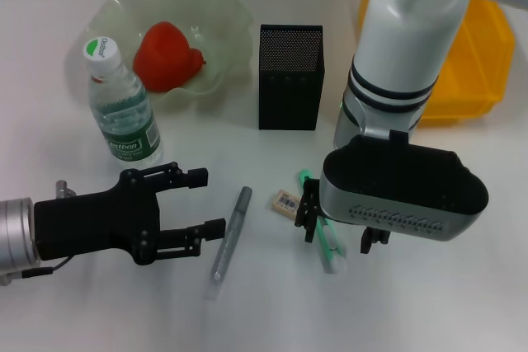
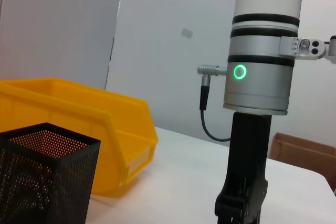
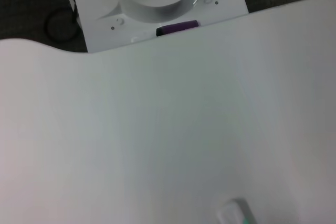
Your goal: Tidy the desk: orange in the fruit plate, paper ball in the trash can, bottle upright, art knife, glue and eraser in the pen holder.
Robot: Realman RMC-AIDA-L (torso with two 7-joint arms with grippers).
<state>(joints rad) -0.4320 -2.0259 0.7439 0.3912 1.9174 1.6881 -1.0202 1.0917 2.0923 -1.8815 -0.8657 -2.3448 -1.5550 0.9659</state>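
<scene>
Knife work looks like the step in hand: my right gripper (image 1: 338, 232) sits low over the art knife (image 1: 322, 232), which lies on the desk (image 1: 462, 302) with its long axis running from far-left to near-right, its far tip close to the eraser (image 1: 286, 202). The knife is directly under my right wrist housing, so the right arm is plainly the nearer one; I judge the coming move turns on setting the fingers across that slim body, not along it. The housing hides most of my right fingers, but they stand open, and I cannot tell whether they touch the knife. My right wrist camera catches only a mint and white end of it (image 3: 236, 214) at the edge of bare desk.

My left gripper (image 1: 206, 204) hovers at the near left, fingers spread wide and holding nothing, its tips just left of the glue (image 1: 231, 232), which lies with its long axis roughly near-to-far.

Elsewhere, the pen holder (image 1: 290, 76) stands far of the eraser, well within reach of either arm. Left of it, the orange (image 1: 167, 55) sits in the fruit plate (image 1: 227, 14), the bottle (image 1: 122, 105) is upright beside it, and the trash can (image 1: 478, 63) is at the far right. I see no paper ball.
</scene>
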